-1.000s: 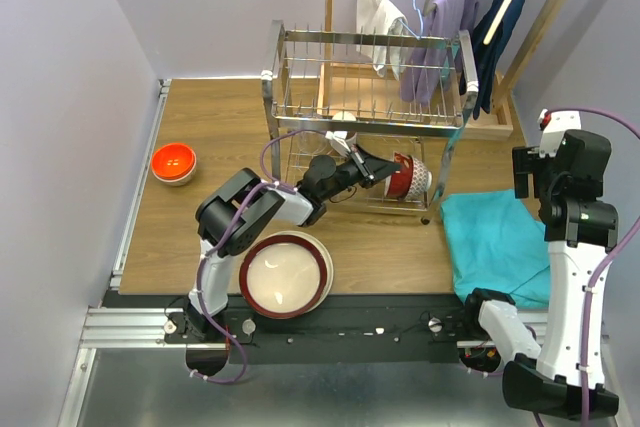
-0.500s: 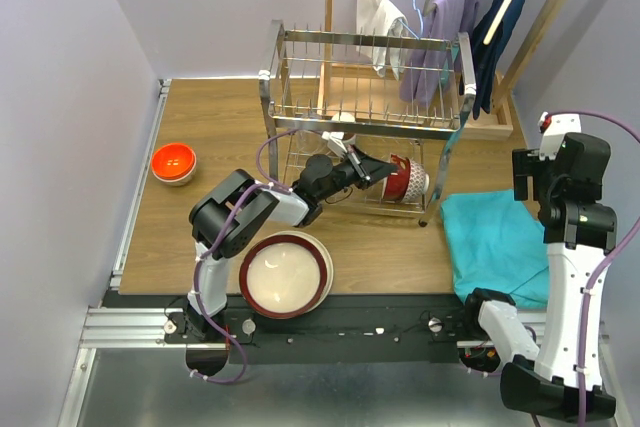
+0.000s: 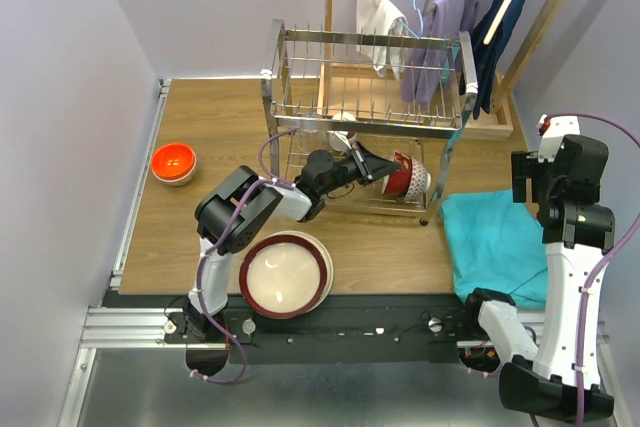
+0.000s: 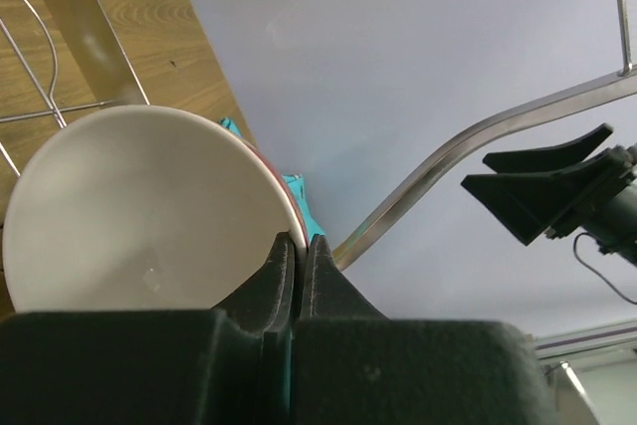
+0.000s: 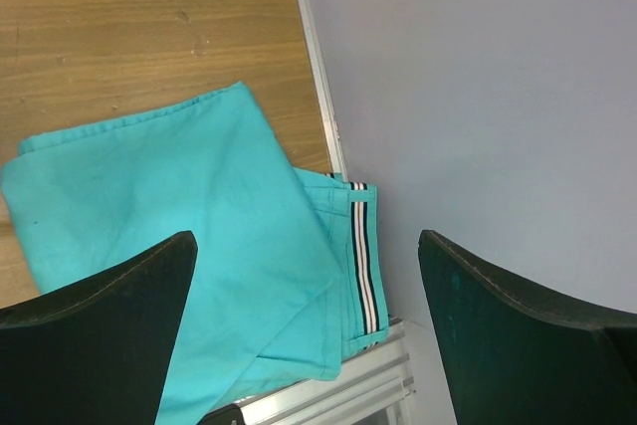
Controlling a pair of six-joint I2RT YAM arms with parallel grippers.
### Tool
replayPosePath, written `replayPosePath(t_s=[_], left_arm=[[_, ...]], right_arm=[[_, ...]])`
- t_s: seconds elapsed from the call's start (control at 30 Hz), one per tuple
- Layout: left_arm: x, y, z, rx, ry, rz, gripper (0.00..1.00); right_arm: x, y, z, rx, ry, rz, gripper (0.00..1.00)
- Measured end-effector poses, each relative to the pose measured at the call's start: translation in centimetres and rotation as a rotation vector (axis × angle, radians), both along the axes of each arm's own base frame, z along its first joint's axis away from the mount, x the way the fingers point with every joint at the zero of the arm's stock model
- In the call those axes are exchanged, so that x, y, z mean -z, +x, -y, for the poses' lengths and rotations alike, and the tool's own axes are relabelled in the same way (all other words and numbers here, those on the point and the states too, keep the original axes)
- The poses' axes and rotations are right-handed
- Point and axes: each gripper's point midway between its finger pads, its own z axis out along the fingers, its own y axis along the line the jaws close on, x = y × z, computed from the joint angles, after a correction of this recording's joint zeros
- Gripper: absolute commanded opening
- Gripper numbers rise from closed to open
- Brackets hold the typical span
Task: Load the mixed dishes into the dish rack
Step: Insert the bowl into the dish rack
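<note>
My left gripper (image 3: 373, 169) reaches into the lower tier of the chrome dish rack (image 3: 370, 112). It is shut on the rim of the red-patterned bowl (image 3: 405, 177), which is tipped on its side. In the left wrist view the gripper (image 4: 299, 244) pinches the red rim of the bowl, whose cream inside (image 4: 139, 211) faces the camera. A dark-red-rimmed cream plate (image 3: 285, 274) lies near the front edge. An orange bowl (image 3: 173, 161) sits at the left. My right gripper (image 5: 309, 325) is open and empty, held high above a teal cloth (image 5: 169, 206).
The teal cloth (image 3: 495, 242) lies at the right of the table. A wooden stand (image 3: 500, 37) with hung clothes is behind the rack. A rack bar (image 4: 448, 161) runs close past the left gripper. A metal rail (image 3: 135, 197) lines the left table edge.
The left arm has shifted a little, nudging the held bowl slightly left inside the lower tier. The right arm has barely moved.
</note>
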Motion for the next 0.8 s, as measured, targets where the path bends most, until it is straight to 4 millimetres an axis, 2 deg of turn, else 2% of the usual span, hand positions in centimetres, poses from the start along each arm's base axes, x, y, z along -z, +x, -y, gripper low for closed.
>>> replayPosePath(t_s=[0.4, 0.8], left_arm=[[-0.29, 0.78, -0.51, -0.029, -0.113, -0.169, 0.0], [-0.06, 0.42, -0.9, -0.043, -0.075, -0.2, 0.0]], right_arm=[[0.07, -0.18, -0.02, 0.0, 0.001, 0.0, 1.0], [0.46, -0.47, -0.04, 0.011, 0.018, 0.011, 1.0]])
